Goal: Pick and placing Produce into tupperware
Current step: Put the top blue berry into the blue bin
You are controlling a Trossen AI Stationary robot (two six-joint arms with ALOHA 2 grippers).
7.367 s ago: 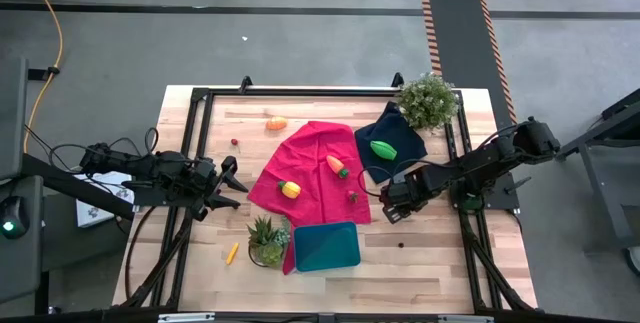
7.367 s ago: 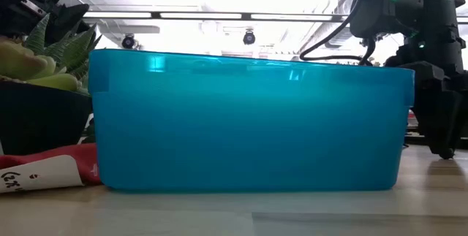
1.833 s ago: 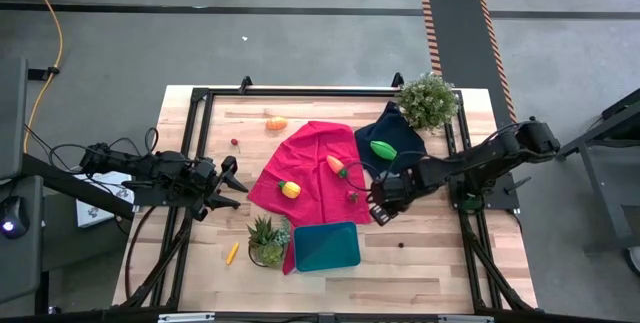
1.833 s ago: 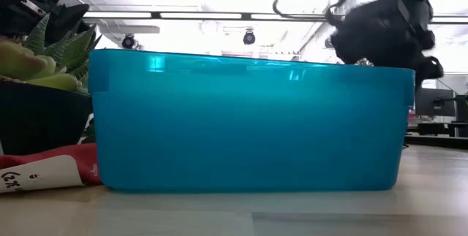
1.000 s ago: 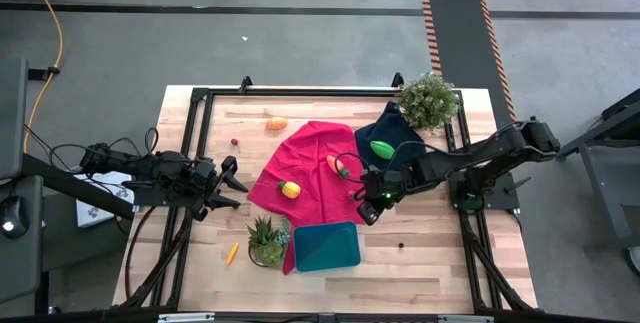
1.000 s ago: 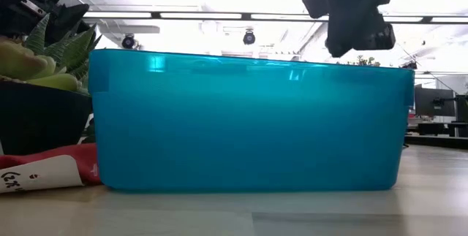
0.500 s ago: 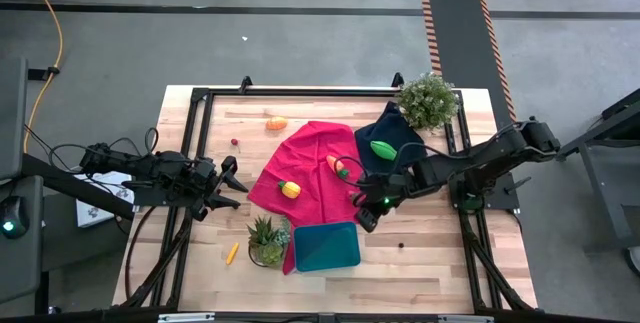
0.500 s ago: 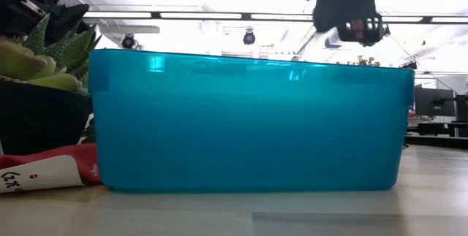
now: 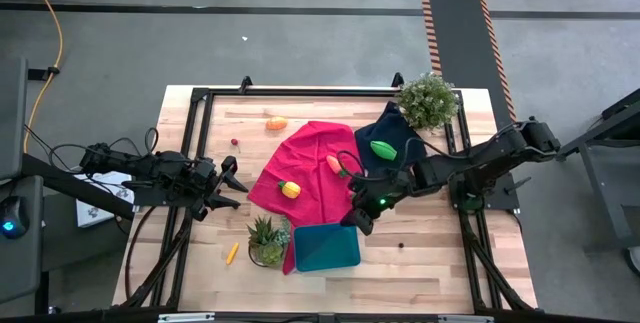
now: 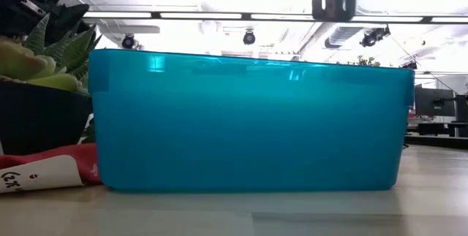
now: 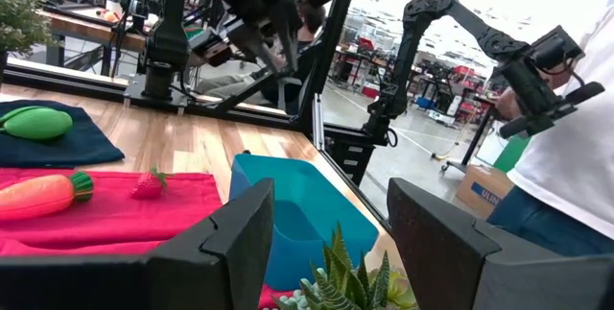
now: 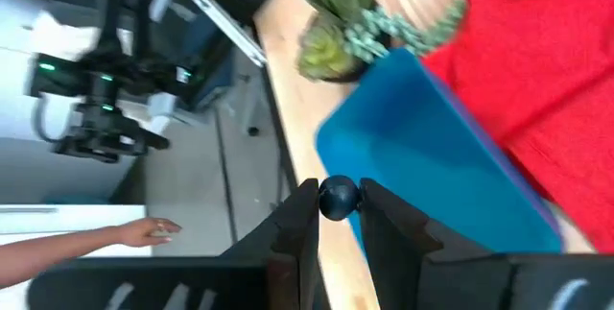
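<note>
Pinched between the fingertips of the right gripper [image 12: 338,216]: one small dark blue ball [image 12: 338,197], held up above the table over the 1 o'clock corner of the teal container [image 9: 322,250]. Seen from above, most of the empty container lies toward 7 o'clock from those fingers, long axis running 9 to 3. Judged from this, needs a short carry toward 7 o'clock before release, or risks landing on the rim. Right arm much nearer; left gripper [image 9: 229,185] waits well apart at the container's 10 o'clock, fingers spread around nothing. Counted elsewhere: one carrot [image 9: 337,166], one yellow-orange piece [image 9: 290,189] and one strawberry [image 11: 147,185] on the red cloth [image 9: 305,158], one green oval [image 9: 382,149] on the navy cloth [image 9: 398,131], one orange piece [image 9: 276,122] on bare wood at 11 o'clock, and one yellow stick [image 9: 232,253] at 9 o'clock. Two cloths, two potted plants, one container.
</note>
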